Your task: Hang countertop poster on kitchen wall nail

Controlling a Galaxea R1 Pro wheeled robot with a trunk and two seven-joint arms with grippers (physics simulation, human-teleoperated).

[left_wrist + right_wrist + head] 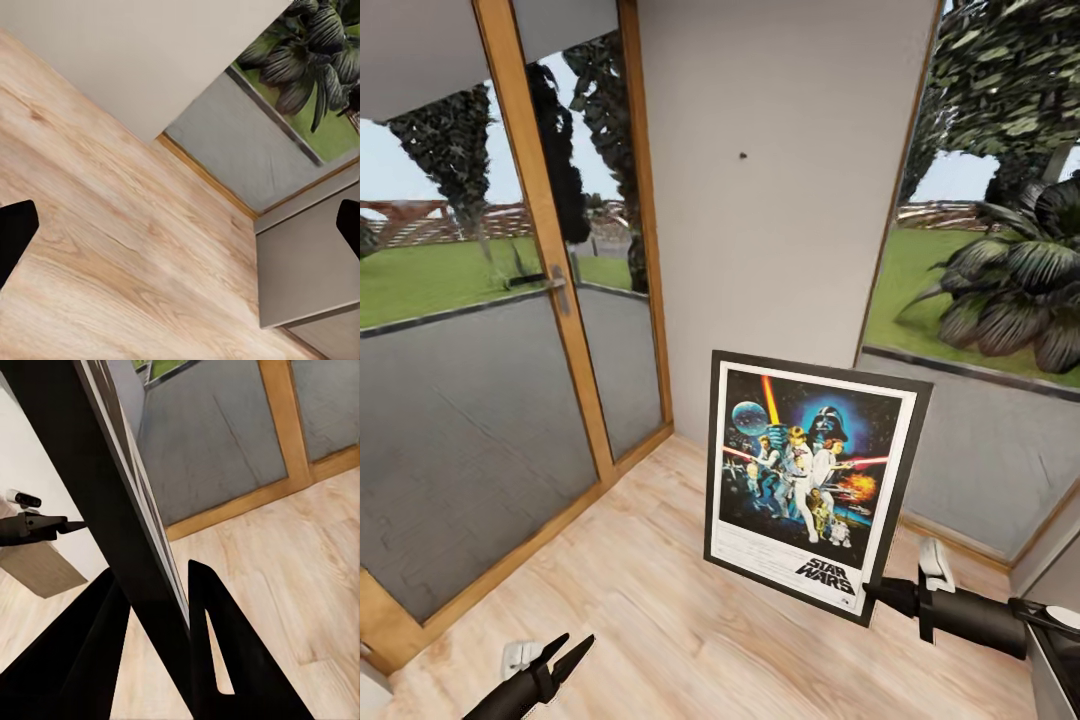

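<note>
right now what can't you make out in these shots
- Nail, head view: a tiny dark dot on the wall panel; shape unreadable.
- Poster, right wrist view: seen edge-on, artwork hidden.
- Right pincer, head view: fingertips hidden behind the poster's corner.
- Left pincer, left wrist view: fingers cut off by the edges.

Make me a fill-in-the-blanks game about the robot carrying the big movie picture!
1. The black-framed Star Wars poster is held by the robot's ____ gripper.
2. The tiny dark wall nail sits ____ the poster on the pale grey wall panel.
3. The left gripper is ____ and holds nothing.
4. The floor is made of light ____.

Missing words: right; above; open; wood
</note>
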